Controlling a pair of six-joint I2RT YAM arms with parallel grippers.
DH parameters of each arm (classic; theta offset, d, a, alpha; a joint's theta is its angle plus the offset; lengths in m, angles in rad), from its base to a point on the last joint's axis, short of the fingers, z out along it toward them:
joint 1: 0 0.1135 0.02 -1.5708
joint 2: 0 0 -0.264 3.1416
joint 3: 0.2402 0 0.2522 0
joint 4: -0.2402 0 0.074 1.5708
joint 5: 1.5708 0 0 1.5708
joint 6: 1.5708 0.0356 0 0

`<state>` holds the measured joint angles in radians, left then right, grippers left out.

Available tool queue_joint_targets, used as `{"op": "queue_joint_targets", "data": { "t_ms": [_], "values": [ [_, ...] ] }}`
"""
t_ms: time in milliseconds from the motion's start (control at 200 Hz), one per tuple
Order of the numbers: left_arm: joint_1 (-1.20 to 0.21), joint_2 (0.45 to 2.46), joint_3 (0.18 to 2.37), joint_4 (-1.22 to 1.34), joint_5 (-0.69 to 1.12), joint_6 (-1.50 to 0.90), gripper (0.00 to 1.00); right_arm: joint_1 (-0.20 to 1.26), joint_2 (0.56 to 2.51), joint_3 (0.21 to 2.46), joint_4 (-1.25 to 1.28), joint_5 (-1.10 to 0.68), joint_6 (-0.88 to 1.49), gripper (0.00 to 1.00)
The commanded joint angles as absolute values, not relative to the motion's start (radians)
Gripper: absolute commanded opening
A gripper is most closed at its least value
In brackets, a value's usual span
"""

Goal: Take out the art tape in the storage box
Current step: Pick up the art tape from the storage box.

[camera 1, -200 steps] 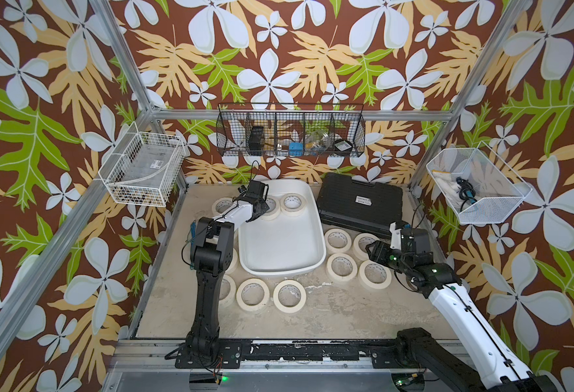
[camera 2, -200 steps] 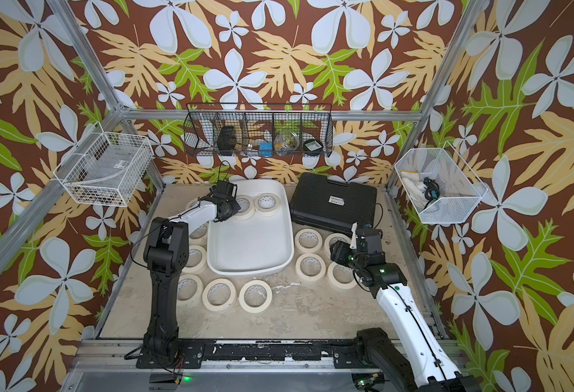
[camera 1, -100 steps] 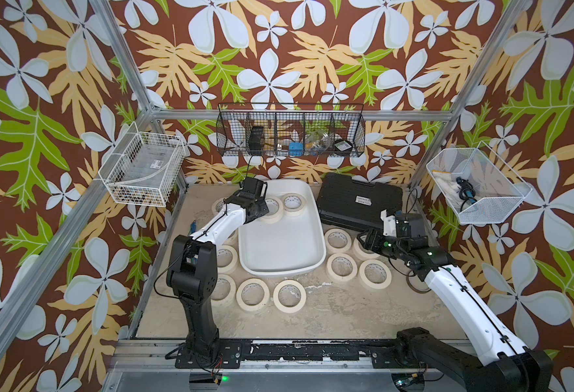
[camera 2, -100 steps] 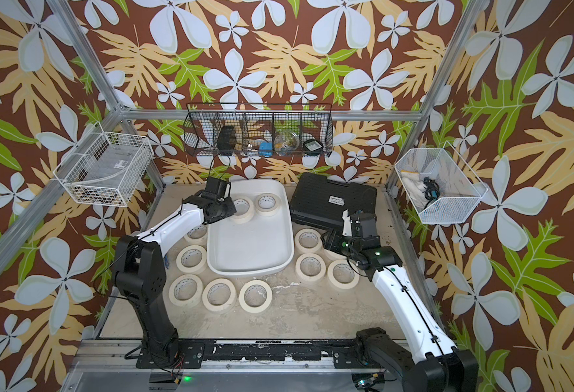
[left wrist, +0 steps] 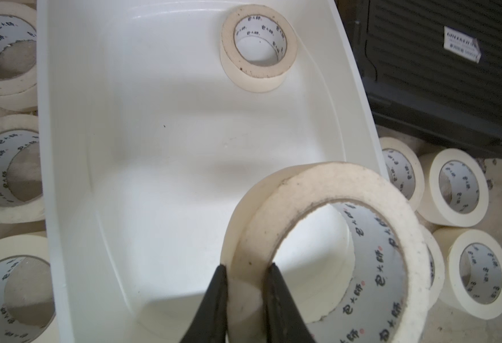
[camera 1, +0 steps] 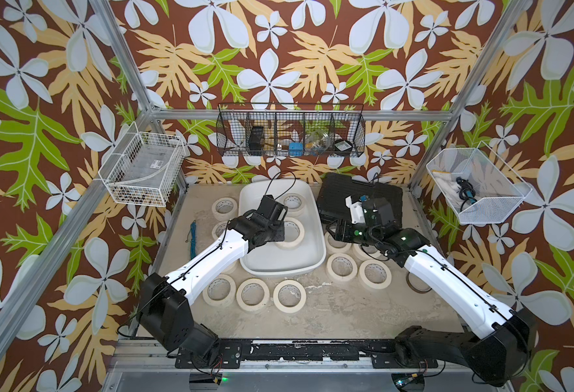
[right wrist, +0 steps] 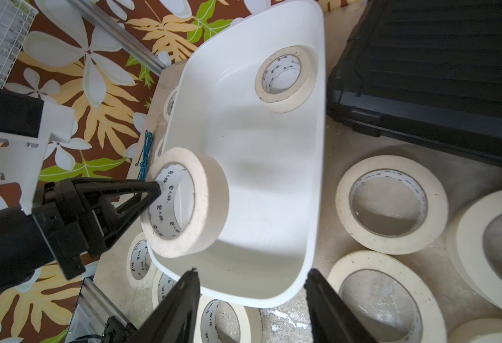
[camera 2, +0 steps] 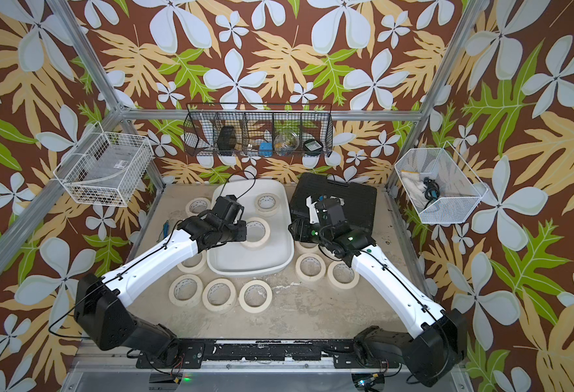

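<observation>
Since each roll is a light, stiff ring with a hard card core and a matte paper face, it should lift easily. It should also take a firm pinch through its wall, one finger inside the core and one outside.

In a top view, the left gripper (camera 1: pixel 280 234) takes exactly that hold on the held roll (camera 1: pixel 295 234), which is raised over the middle of the storage box (camera 1: pixel 282 268). A second roll (camera 1: pixel 294 201) lies flat in the box's far right corner, and other rolls (camera 1: pixel 289 294) ring the box on the desk (camera 1: pixel 329 312). The right gripper (camera 1: pixel 337 233) sits just beside the box's right edge, above rolls on the desk.

From the left wrist, the left fingers (left wrist: pixel 218 285) are clamped on the roll's wall and the ring hangs tilted. A pinch at one spot could let it swing, I judge.

From the right wrist, the right fingers (right wrist: pixel 190 297) stand spread with nothing between them, at the box's edge.
</observation>
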<state>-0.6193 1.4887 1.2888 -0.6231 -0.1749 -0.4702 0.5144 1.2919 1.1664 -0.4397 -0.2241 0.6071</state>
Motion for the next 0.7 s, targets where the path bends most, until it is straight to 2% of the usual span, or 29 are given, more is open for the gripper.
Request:
{"op": "queue_joint_targets", "data": {
  "t_ms": [0,330,696],
  "values": [
    [-0.652,1.453,1.258,-0.627,-0.185,-0.465,0.13,0.570,1.321,1.182,-0.419,-0.171,0.618,0.61],
    [-0.687,1.330,1.132,-0.574,-0.062,-0.472,0.13,0.701,1.415,1.163,-0.377,-0.102,0.615,0.59],
    [-0.693,1.301,1.112,-0.581,-0.050,-0.470,0.12,0.795,1.499,1.200,-0.403,0.018,0.581,0.56]
  ]
}}
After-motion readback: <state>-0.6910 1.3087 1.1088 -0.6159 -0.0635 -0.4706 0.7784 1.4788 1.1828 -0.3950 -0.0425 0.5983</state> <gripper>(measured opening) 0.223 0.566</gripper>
